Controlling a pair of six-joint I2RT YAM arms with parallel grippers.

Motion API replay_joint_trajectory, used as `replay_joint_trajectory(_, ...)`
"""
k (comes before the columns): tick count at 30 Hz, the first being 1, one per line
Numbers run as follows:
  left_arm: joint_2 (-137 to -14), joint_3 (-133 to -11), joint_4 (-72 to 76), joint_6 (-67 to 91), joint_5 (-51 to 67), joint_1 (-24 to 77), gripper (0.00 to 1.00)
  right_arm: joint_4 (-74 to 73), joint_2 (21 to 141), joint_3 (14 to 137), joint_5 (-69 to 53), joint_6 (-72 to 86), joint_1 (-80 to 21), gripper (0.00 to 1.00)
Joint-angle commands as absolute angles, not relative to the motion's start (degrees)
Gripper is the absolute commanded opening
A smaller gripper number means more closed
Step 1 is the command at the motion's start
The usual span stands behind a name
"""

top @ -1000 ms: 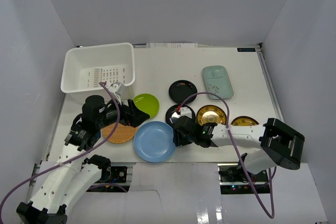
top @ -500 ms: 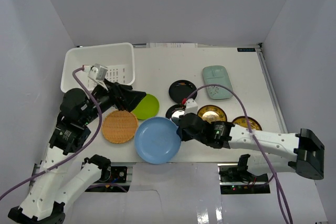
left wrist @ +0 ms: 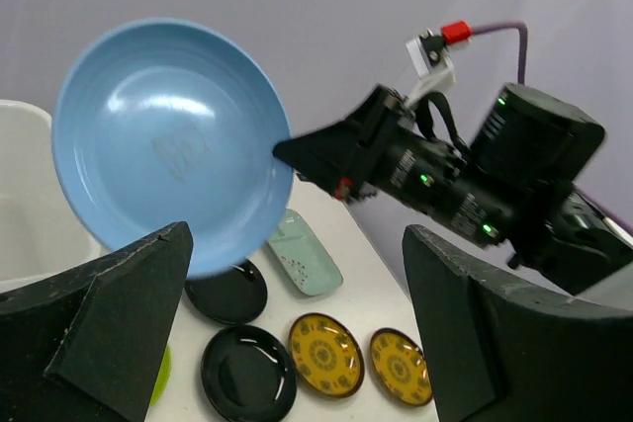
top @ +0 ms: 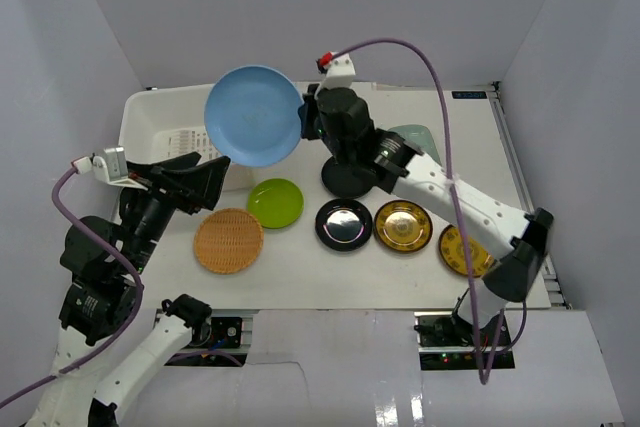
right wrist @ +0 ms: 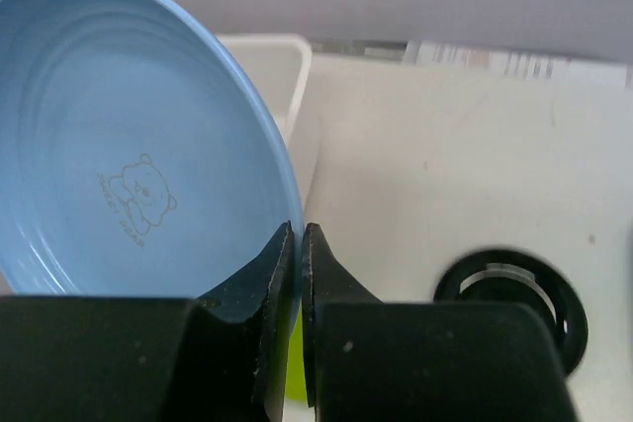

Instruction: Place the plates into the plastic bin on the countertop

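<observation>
My right gripper [top: 304, 123] is shut on the rim of the round light blue plate [top: 254, 115] and holds it high, tilted on edge, over the right end of the white plastic bin [top: 150, 147]. The right wrist view shows the fingertips [right wrist: 288, 244] pinching the plate's edge [right wrist: 129, 145]. My left gripper [top: 205, 182] is open and empty, raised in front of the bin. From the left wrist view the blue plate [left wrist: 168, 140] hangs in the air. On the countertop lie the wicker plate [top: 228, 240], lime green plate [top: 276, 203], two black plates [top: 343, 224] and two gold plates [top: 403, 226].
The pale mint plate [left wrist: 305, 254] lies at the back right, mostly hidden by the right arm in the top view. The second black plate [right wrist: 514, 294] sits under that arm. The second gold plate [top: 462, 249] is near the right edge. Grey walls enclose the table [top: 300, 277].
My right arm has lifted the blue plate from the table's front and carried it up and back toward the bin. My left arm has pulled back to the left, away from the wicker plate.
</observation>
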State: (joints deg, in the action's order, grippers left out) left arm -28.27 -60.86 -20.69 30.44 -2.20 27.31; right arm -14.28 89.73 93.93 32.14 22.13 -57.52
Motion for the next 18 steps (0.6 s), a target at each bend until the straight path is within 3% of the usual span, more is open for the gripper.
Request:
replay_joint_trajectory(1,-28.4,-60.8,-21.3,29.9,-8.2,28.3,0.98,-7.9,99.6,107.2,30.1,16.9,-55.7,0.08)
replay_joint_trajectory(4,-26.9,-59.2,-21.4,30.1,-11.1,28.7,0.98,-7.3,113.7,124.4,29.5,14.2,-55.5,0.08)
replay_joint_trajectory(7,-25.6,-58.2,-21.4,29.7,-13.3,29.0,0.98,-4.3,120.8,131.7,27.9,13.3,-55.4,0.08)
replay_joint_trajectory(18,-24.3,-53.8,-27.7,30.1,-19.1,29.7,0.98,11.9,135.8,133.4,23.4,9.9,-56.5,0.08)
